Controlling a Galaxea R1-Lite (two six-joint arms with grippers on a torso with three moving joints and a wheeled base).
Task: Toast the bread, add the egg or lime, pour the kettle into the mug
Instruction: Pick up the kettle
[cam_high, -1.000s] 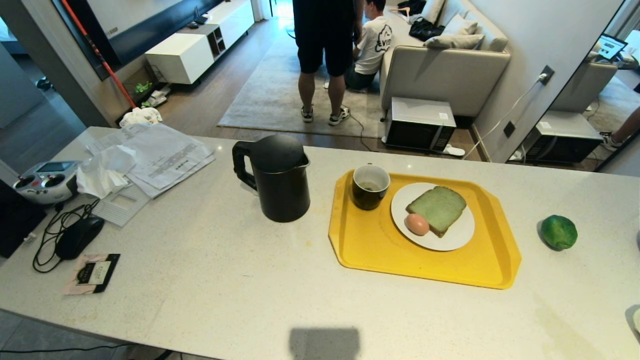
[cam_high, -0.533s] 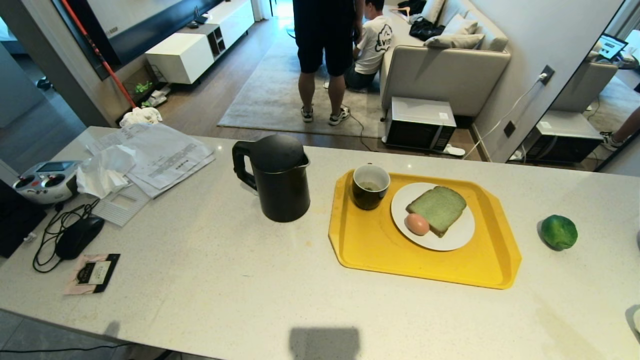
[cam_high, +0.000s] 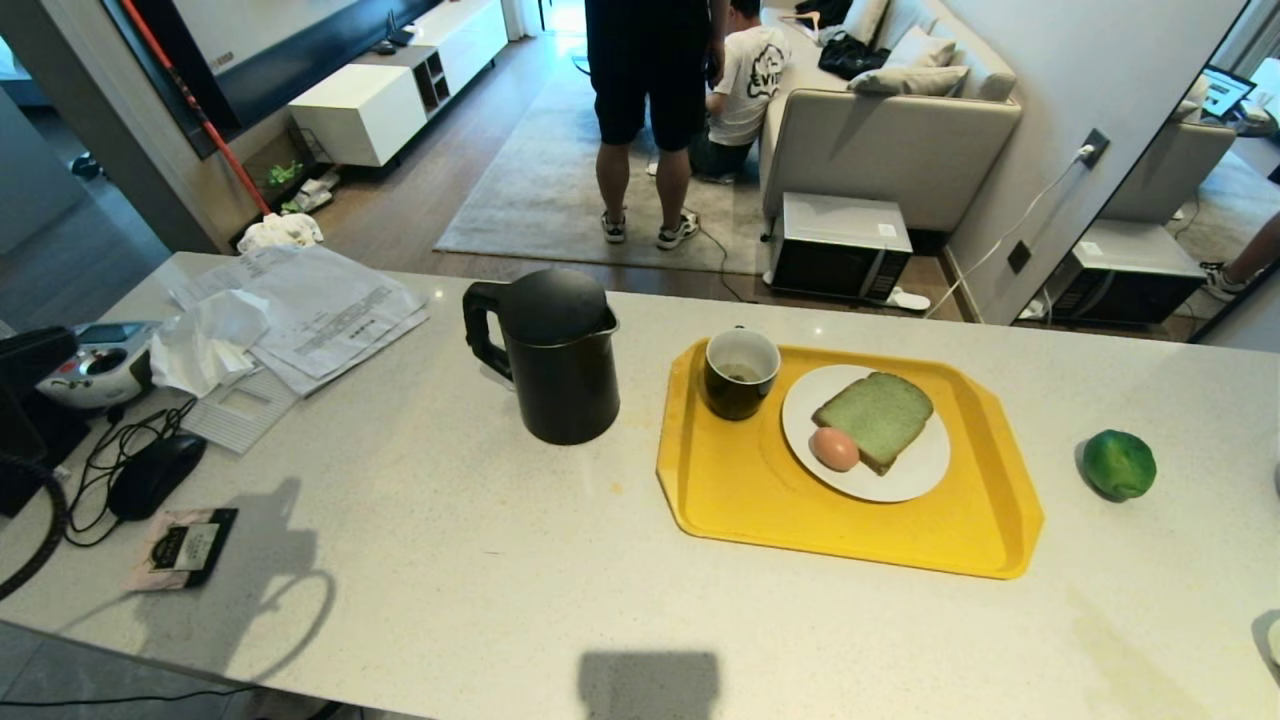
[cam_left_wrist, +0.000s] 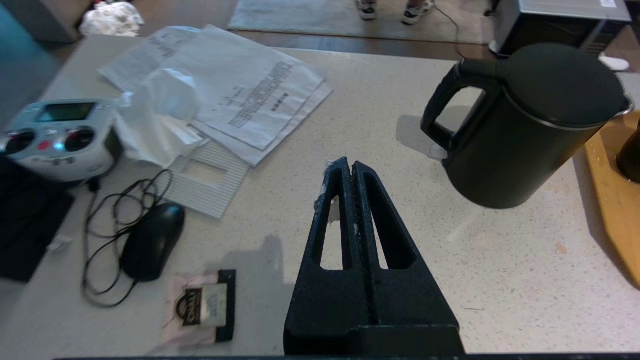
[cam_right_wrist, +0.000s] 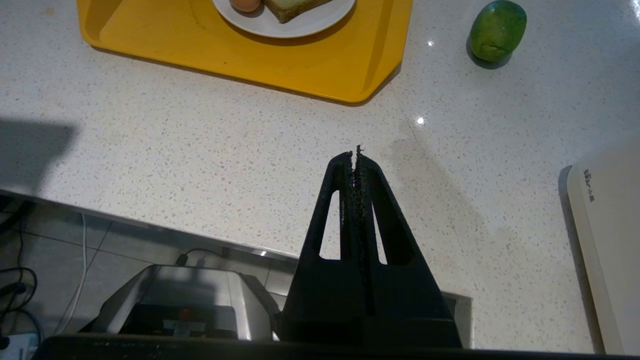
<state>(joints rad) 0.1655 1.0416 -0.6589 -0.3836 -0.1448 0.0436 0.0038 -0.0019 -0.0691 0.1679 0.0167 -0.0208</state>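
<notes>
Your left gripper (cam_left_wrist: 353, 167): fingers pressed together, empty, up over counter's left end. Your right gripper (cam_right_wrist: 356, 159): closed, empty, over counter's near edge.

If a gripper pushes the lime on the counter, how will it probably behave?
The lime is round and lies on the bare counter, off the yellow tray, so it would probably roll. Its glossy skin may slip between fingers. It looks firm, not fragile.

Bare counter (cam_high: 420, 560) before kettle (cam_high: 555, 360)
</notes>
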